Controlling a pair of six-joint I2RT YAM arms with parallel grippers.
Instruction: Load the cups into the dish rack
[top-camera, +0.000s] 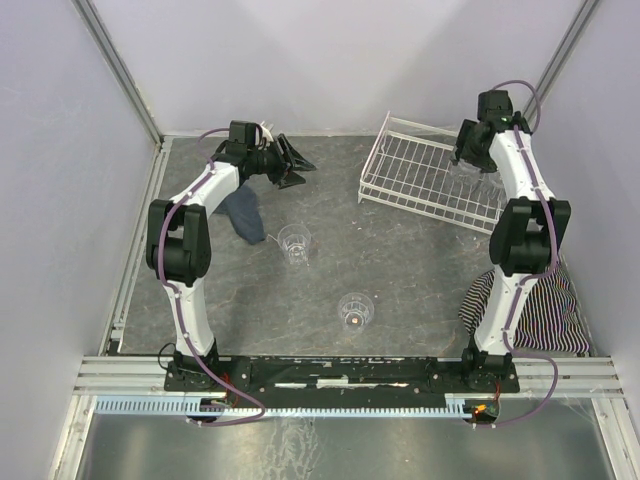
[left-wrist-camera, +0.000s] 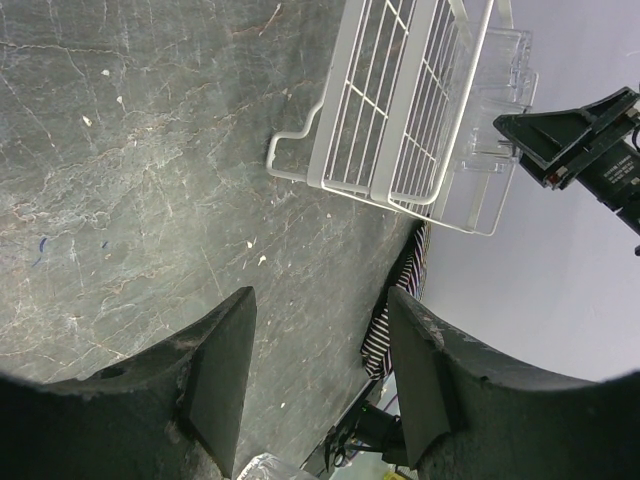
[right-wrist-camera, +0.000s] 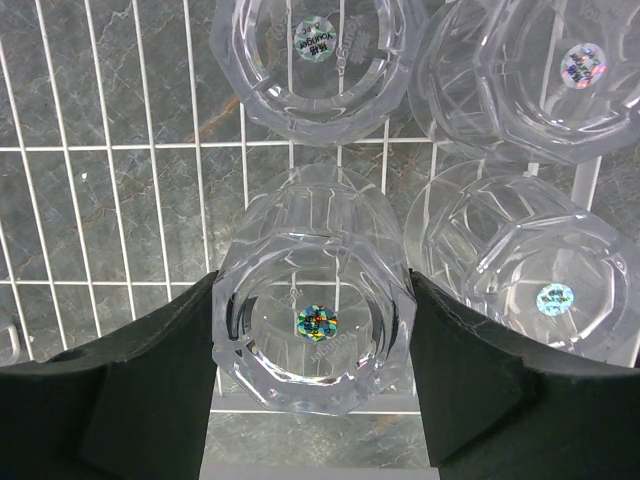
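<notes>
The white wire dish rack (top-camera: 420, 170) stands at the back right. My right gripper (right-wrist-camera: 313, 290) is over its right end, shut on a clear faceted cup (right-wrist-camera: 315, 330) that stands base up on the rack's wires (right-wrist-camera: 120, 150), both fingers against its sides. Three more cups (right-wrist-camera: 315, 60) (right-wrist-camera: 540, 70) (right-wrist-camera: 530, 270) stand base up close around it. Two cups stand upright on the table, one (top-camera: 296, 243) left of centre and one (top-camera: 356, 311) nearer the front. My left gripper (top-camera: 295, 160) hangs open and empty at the back left, pointing toward the rack (left-wrist-camera: 400, 100).
A dark blue cloth (top-camera: 243, 215) lies beside the left arm. A striped cloth (top-camera: 540, 310) lies bunched at the right arm's base and shows in the left wrist view (left-wrist-camera: 395, 310). Grey walls close the table in on three sides.
</notes>
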